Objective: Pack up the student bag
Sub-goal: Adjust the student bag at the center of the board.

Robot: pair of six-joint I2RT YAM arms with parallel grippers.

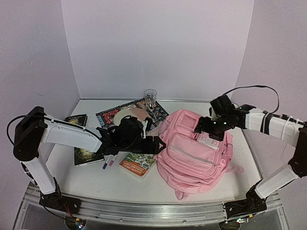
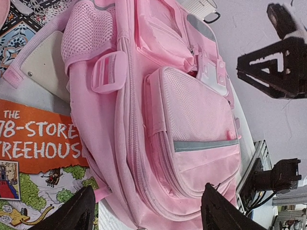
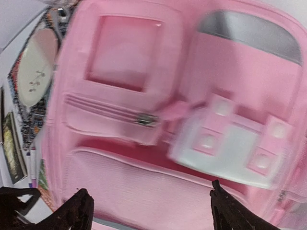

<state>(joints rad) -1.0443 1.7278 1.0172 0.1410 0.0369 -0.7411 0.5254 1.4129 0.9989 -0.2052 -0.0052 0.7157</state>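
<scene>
Pink student bag (image 1: 194,151) lies front-up on the white worktop (image 1: 96,177), right of centre. Left end effector (image 1: 154,143) sits at its left side, jaws apart; right end effector (image 1: 205,127) hovers over its top, jaws apart too.

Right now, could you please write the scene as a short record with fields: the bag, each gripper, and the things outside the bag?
bag: student bag, pink, lying on the table, front pockets facing up
left gripper: open, holding nothing, at the bag's left side
right gripper: open, holding nothing, over the bag's upper part near the white patch
outside the bag, to its left: orange book, markers, dark book
farther back: white disc, glass
</scene>
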